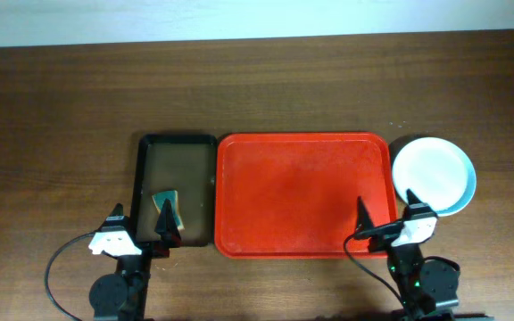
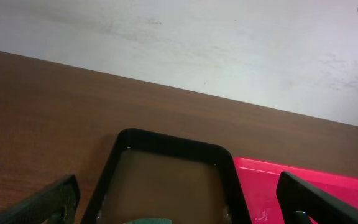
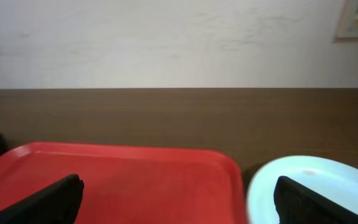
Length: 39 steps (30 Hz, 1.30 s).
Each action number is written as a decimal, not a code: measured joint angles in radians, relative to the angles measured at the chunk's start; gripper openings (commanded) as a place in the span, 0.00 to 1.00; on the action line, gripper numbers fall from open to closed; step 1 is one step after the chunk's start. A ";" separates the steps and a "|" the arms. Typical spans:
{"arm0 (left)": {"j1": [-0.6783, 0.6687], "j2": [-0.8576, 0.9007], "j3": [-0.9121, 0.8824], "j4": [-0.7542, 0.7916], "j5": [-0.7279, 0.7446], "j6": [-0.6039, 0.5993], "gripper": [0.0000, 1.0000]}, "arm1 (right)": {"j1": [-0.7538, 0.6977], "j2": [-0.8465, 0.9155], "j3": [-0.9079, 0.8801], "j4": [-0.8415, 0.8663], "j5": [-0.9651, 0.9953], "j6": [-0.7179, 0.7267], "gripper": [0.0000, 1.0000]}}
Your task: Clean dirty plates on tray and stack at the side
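Note:
The red tray (image 1: 303,193) lies in the middle of the table with nothing on it; it also shows in the right wrist view (image 3: 123,180) and at the edge of the left wrist view (image 2: 316,186). The plates (image 1: 433,175) sit stacked on the table just right of the tray, pale mint-white, top one with a faint reddish smear; the stack shows in the right wrist view (image 3: 303,186). My left gripper (image 1: 141,234) is open and empty at the near end of the black-rimmed tray. My right gripper (image 1: 384,223) is open and empty at the red tray's near right corner.
A narrow black-rimmed brown tray (image 1: 178,143) lies left of the red tray, holding a teal and yellow sponge (image 1: 168,209) near its front. The table's front edge is close behind both arms. A pale wall stands at the back.

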 measured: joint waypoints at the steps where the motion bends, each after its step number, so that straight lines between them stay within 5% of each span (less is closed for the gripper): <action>1: 0.000 0.000 0.000 0.000 0.000 0.000 0.99 | 0.056 0.000 0.000 0.000 0.000 -0.001 0.99; 11: 0.000 0.000 0.000 0.000 0.000 0.000 0.99 | 0.186 0.000 0.000 -0.002 0.013 -0.007 0.98; 14: 0.000 0.000 0.000 0.000 0.000 0.000 0.99 | 0.185 0.000 0.000 0.008 0.100 -0.120 0.98; 20: 0.000 0.000 0.000 0.000 0.000 0.000 0.99 | 0.024 0.000 0.000 0.013 0.177 -0.241 0.98; 39: 0.000 0.000 0.000 0.000 0.000 0.000 0.99 | 0.023 0.000 0.000 0.007 0.116 -0.260 0.99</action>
